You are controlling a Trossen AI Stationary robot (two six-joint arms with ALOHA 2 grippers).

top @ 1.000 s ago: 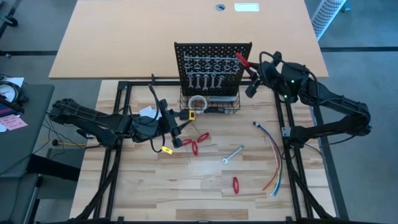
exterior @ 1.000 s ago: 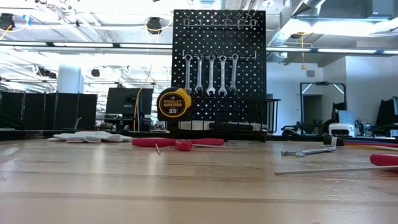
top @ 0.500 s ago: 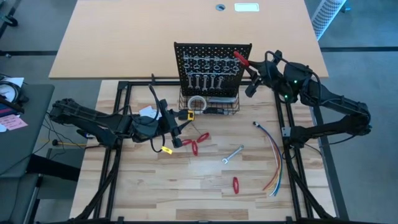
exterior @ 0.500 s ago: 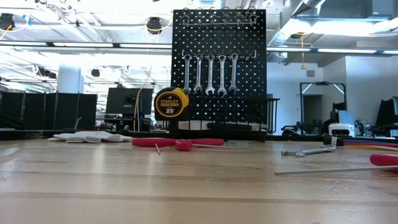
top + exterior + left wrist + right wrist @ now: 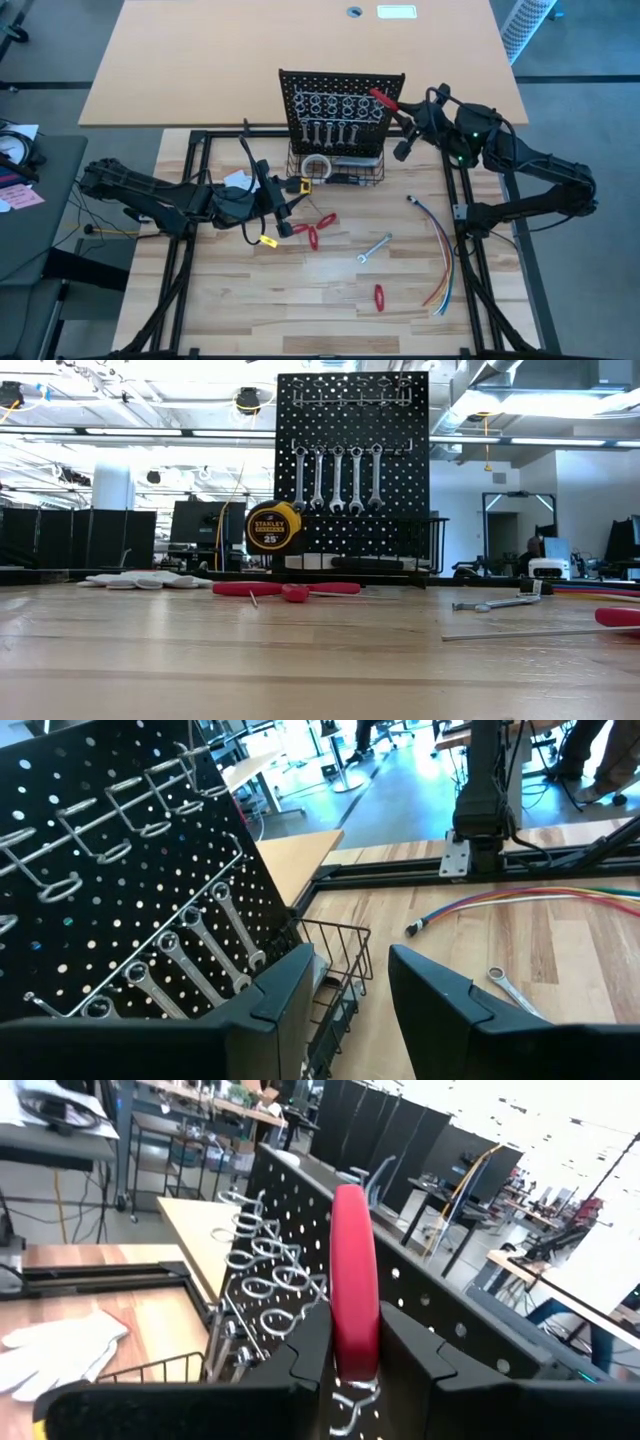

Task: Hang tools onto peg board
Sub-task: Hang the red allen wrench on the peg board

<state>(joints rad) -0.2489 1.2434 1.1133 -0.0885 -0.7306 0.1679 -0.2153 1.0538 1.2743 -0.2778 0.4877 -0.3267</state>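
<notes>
The step in hand is the hanging of one red-handled tool (image 5: 382, 99): the right gripper (image 5: 402, 112) holds it clamped between its two fingers, up at the right top corner of the peg board (image 5: 342, 78), which stands upright at the far side of the wooden table (image 5: 300, 300). In the right wrist view the red handle rises straight between the fingers, very near the row of pale ring hooks (image 5: 262, 1258), but I cannot tell if it already touches one. Five silver wrenches (image 5: 337, 478) hang already in a row on the board. I think the next move calls for a careful lining up of the tool with a free ring, then lowering it in and only after this opening the fingers. The left gripper (image 5: 283, 203) waits well above the table, just in front of the wire basket (image 5: 345, 172), with its fingers apart a moderate way and nothing between them. More tools lie on the table and are not hung yet: three red-handled screwdrivers (image 5: 318, 229), one silver wrench (image 5: 375, 247) and a small red tool (image 5: 380, 296). The only writing I can read is on the yellow tape measure (image 5: 271, 526) beside the board: "STANLEY" and "25'"
</notes>
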